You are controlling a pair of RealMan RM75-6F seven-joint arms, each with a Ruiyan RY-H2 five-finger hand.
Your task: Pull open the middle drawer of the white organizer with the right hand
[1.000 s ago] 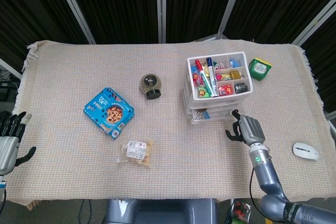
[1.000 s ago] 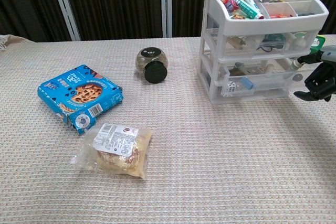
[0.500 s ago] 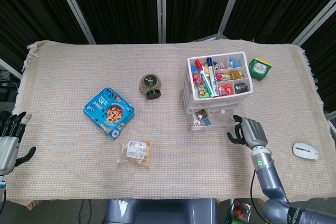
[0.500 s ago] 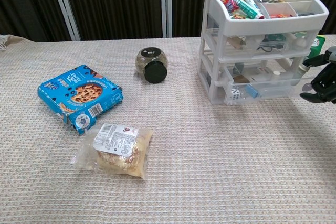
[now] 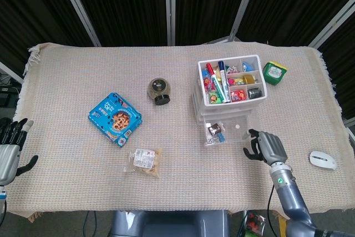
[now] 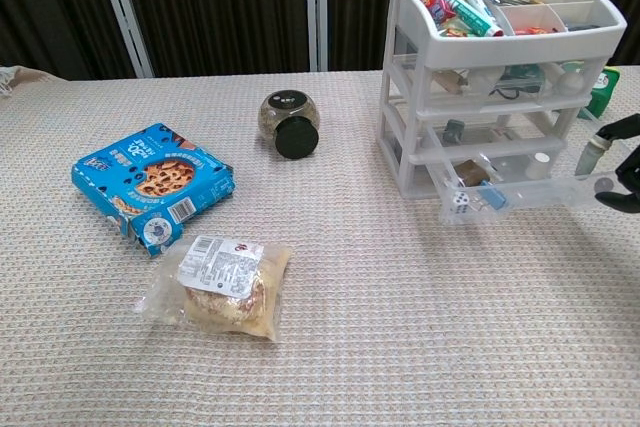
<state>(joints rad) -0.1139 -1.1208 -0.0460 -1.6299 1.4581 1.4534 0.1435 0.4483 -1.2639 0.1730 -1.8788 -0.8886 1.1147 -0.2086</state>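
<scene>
Middle drawer slid further out, dice inside.

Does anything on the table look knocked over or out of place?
The round jar left of the white organizer lies on its side, black lid facing forward. Nothing has spilled. The organizer's pulled-out drawer is simply open.

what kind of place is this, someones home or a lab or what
Probably a lab or test setup rather than a home. Dark curtain panels on metal frames wall off the table, which is covered by a woven cloth and holds a staged mix: a white organizer, a cookie box and a computer mouse.
</scene>
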